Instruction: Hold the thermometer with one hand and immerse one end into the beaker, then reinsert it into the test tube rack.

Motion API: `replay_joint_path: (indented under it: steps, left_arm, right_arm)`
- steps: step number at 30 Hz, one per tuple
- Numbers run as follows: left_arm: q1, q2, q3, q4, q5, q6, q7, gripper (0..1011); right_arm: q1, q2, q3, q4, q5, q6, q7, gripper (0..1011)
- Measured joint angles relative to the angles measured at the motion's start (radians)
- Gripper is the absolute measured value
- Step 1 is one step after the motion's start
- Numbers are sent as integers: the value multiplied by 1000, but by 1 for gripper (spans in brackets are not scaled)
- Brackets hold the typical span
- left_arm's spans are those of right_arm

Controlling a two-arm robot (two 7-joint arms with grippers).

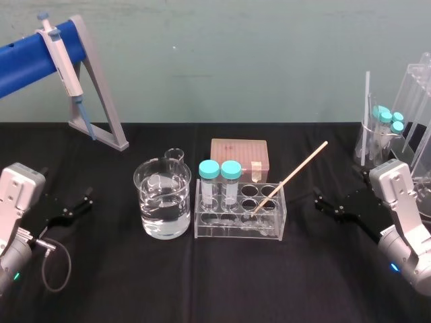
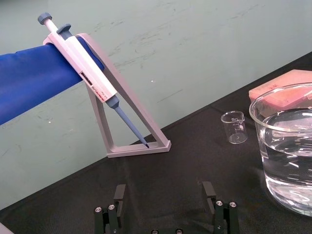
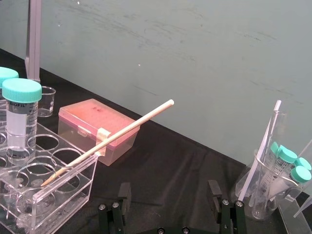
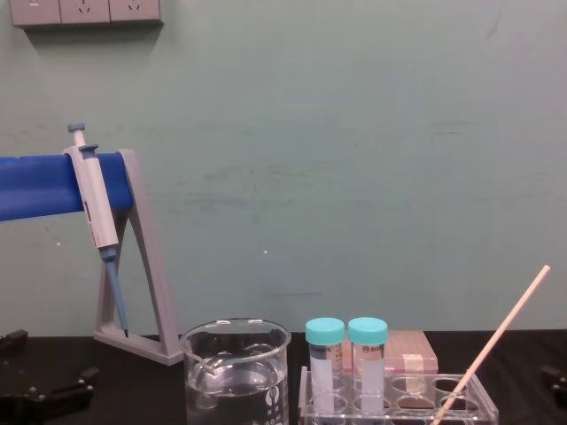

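Left hand (image 1: 67, 210): lay low over the black surface (image 1: 202, 282) at the far left, fingers spread apart and empty.
Beaker (image 1: 163, 198): stood upright, partly filled with clear liquid, just left of the rack.
Test tube rack (image 1: 236, 230): sat mid-surface; two teal-capped tubes (image 1: 220, 171) stood in its left holes.
Thermometer (image 1: 289, 178): lower end sat in a right-side rack hole, and the rod leaned up toward the right.
Right hand (image 1: 333, 205): lay right of the rack, clear of it, fingers apart and empty.
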Motion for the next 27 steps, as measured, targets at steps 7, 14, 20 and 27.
replay_joint_path:
  steps: [7, 14, 20, 27]
  left_arm:
    - [0, 0, 0, 0, 0, 0, 0, 1004]
    - [0, 0, 0, 0, 0, 0, 0, 1004]
    - [0, 0, 0, 0, 0, 0, 0, 1004]
    - [0, 0, 0, 0, 0, 0, 0, 1004]
  right_arm:
    - [0, 0, 0, 0, 0, 0, 0, 1003]
    - [0, 0, 0, 0, 0, 0, 0, 1003]
    - [0, 0, 0, 0, 0, 0, 0, 1003]
    - [0, 0, 0, 0, 0, 0, 0, 1003]
